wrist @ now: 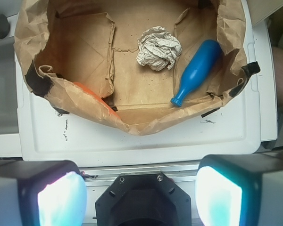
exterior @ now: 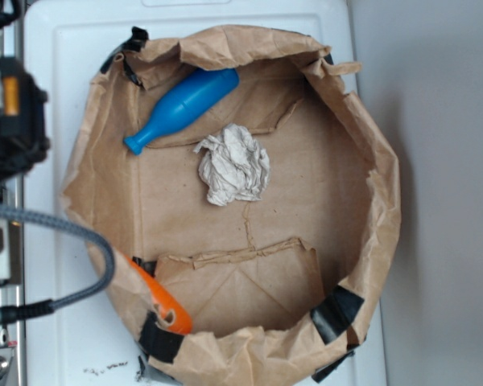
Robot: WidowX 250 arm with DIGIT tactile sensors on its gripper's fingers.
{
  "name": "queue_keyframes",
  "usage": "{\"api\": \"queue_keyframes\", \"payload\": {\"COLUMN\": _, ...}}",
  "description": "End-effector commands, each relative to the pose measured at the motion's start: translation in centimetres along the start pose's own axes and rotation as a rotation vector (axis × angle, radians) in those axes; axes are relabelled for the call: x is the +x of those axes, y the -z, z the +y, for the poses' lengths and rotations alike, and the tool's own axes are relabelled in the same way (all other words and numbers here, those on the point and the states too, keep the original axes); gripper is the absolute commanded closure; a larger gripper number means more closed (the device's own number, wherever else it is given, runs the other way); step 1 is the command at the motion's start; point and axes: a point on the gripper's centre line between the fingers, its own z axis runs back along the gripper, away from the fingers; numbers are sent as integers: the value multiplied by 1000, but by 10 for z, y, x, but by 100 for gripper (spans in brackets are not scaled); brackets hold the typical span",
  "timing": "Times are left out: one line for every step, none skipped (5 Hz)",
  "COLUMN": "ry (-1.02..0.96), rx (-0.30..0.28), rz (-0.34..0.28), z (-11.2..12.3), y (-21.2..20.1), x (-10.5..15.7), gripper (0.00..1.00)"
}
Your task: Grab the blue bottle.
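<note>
The blue bottle [exterior: 181, 108] lies on its side inside a rolled-down brown paper bag [exterior: 382, 185], neck toward the bag's rim. In the wrist view the blue bottle [wrist: 198, 70] rests against the bag's right wall. My gripper [wrist: 141, 193] hangs well outside the bag, over the white surface's near edge. It is open, with its two pale pads [wrist: 61, 200] far apart and nothing between them. In the exterior view only black arm parts [exterior: 12, 121] show at the left edge.
A crumpled white paper ball [wrist: 159, 48] sits mid-bag beside the bottle. An orange handle is tucked under the bag's folded rim [wrist: 146, 125]. The bag stands on a white tray-like surface [wrist: 132, 146]. A grey cable [exterior: 80, 233] loops at the left.
</note>
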Motion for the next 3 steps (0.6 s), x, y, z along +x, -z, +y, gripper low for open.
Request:
{"api": "queue_keyframes", "payload": {"ry": 93, "rx": -14, "rz": -30, "z": 14, "y": 7, "x": 19, "gripper": 0}}
{"api": "queue_keyframes", "payload": {"ry": 146, "rx": -24, "rz": -24, "z": 5, "y": 2, "x": 27, "gripper": 0}}
{"api": "queue_keyframes", "payload": {"ry": 162, "rx": -21, "rz": -35, "z": -2, "y": 6, "x": 43, "gripper": 0}}
